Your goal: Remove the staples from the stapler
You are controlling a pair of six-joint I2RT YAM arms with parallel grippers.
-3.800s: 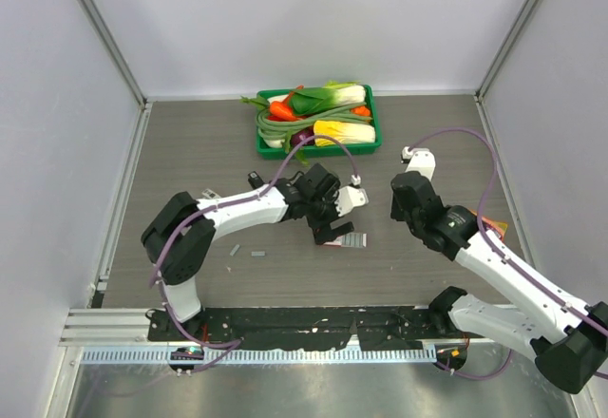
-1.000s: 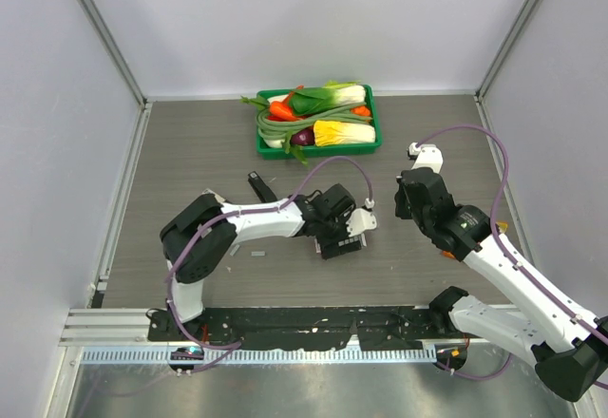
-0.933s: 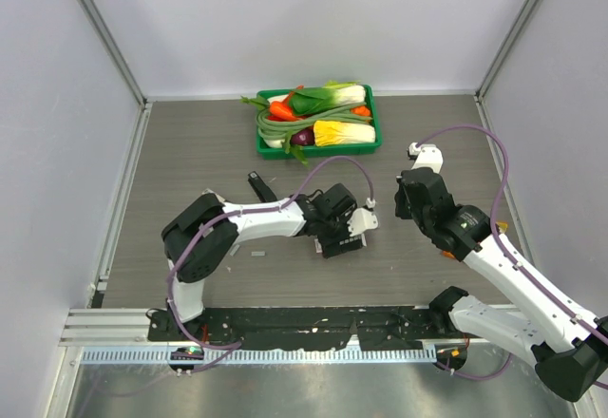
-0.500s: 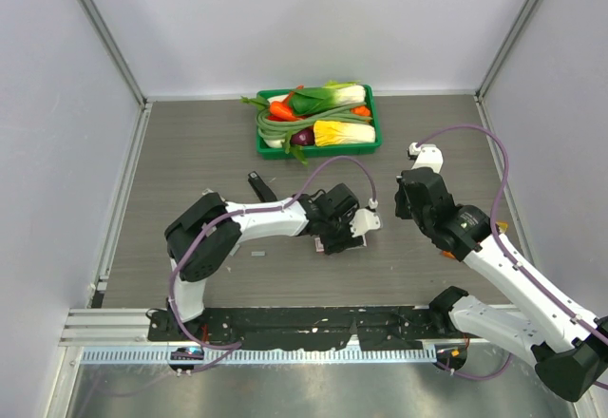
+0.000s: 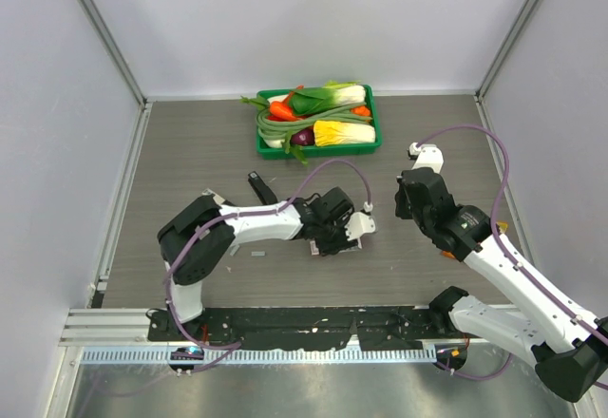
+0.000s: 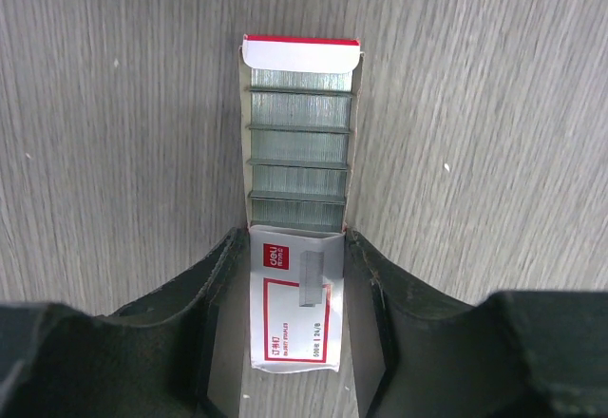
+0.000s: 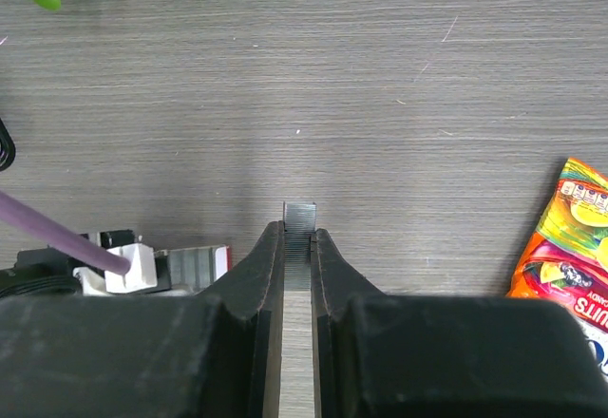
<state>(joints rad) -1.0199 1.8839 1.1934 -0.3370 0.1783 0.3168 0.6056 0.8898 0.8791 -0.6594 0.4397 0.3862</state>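
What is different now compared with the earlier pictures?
The left gripper came down over the staple box and closed its jaws on its sides. The right gripper moved up a little early on and still pinches its staple strip. The tray and the stapler did not move.

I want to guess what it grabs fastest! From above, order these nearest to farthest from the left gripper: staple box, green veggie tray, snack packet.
1. The staple box, right between the fingers of the left gripper.
2. The green veggie tray, beyond it toward the back wall.
3. The snack packet, far off on the table's right side.
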